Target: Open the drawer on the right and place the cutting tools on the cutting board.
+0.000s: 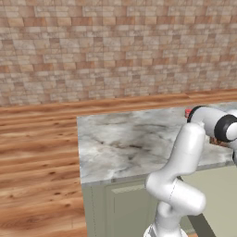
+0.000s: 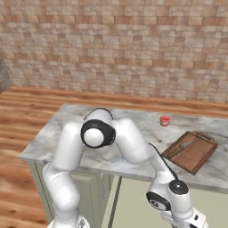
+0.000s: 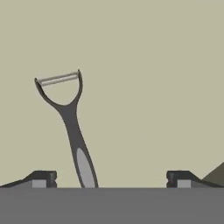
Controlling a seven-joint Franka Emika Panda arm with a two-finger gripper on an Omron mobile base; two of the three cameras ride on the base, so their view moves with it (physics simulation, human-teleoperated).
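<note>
In the hand view we see a dark grey peeler (image 3: 70, 127) lying on the flat beige drawer floor (image 3: 153, 87). Its Y-shaped head with the thin silver blade sits in the upper left of the frame, and its handle, with a lighter grey inlay, runs down toward the bottom edge, left of centre. The gripper (image 3: 111, 178) hovers over it with its claw spread wide: one dark fingertip (image 3: 43, 178) stands at the lower left, the other at the lower right, and the peeler's handle passes between them, nearer the left one, touching neither as far as we can tell.

In the right base view the cutting board (image 2: 190, 151), a reddish-brown slab with darker edges, lies on the marble counter (image 2: 67, 129) at the right of the frame. A knife (image 2: 180, 148) rests on its left part, lying diagonally. Above and to the left of the board, well apart from it, stands a small red cup (image 2: 164, 120).

The arm bends down over the counter's front edge, with the hand low at the bottom right of that view, in front of the pale green cabinet front (image 2: 133, 200). Behind the counter we see a brick wall (image 2: 116, 44) and wooden flooring (image 1: 37, 152).
</note>
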